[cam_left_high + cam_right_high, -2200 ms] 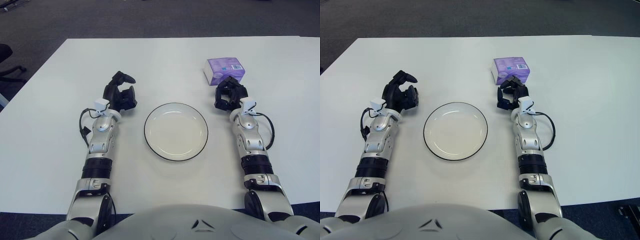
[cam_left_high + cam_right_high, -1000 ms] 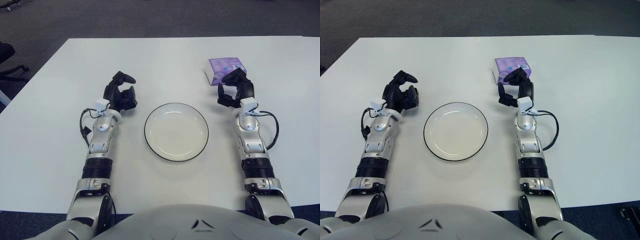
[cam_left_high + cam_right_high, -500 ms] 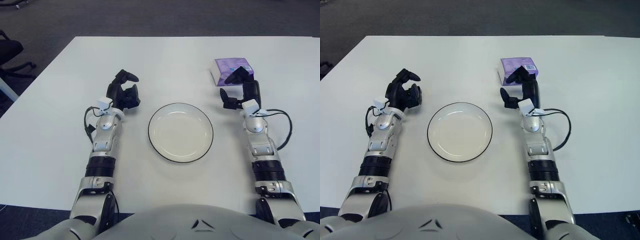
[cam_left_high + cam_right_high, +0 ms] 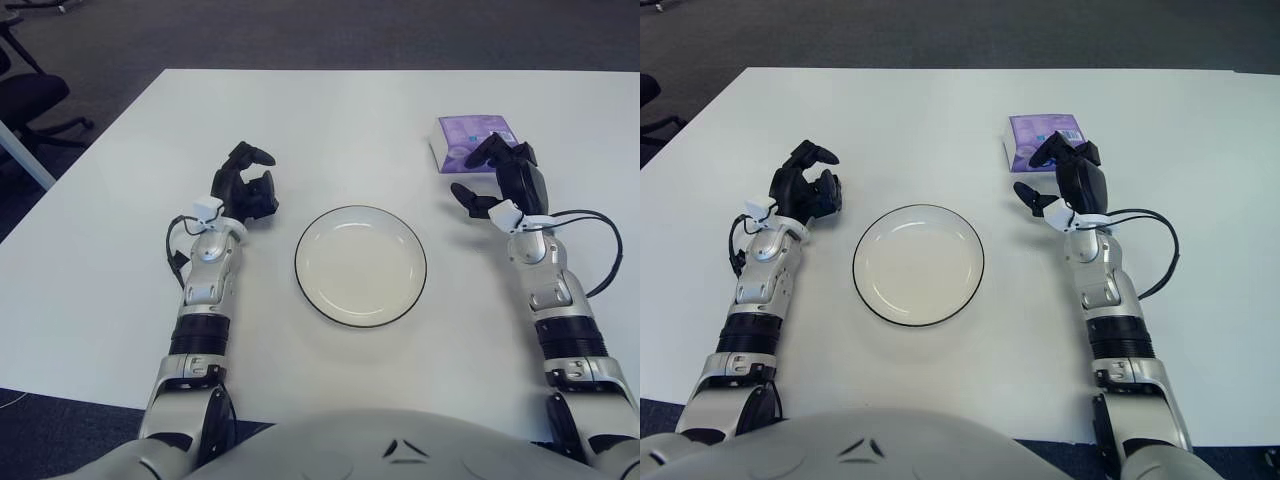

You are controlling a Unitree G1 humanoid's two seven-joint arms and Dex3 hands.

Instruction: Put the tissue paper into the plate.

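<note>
Purple tissue paper (image 4: 472,140) was seen on the white tabletop (image 4: 330,120), right of the plate (image 4: 360,265). Fingers spread and empty, the right hand (image 4: 505,180) was held just beside it; the left hand (image 4: 243,190) was parked, loosely curled.

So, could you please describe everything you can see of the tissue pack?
The tissue pack is a small purple block with a paler side and a white label patch on top, seemingly soft plastic wrap. It lies flat on the white table, beyond and right of the plate. The right hand hovers at its near edge with fingers spread; contact cannot be made out.
</note>
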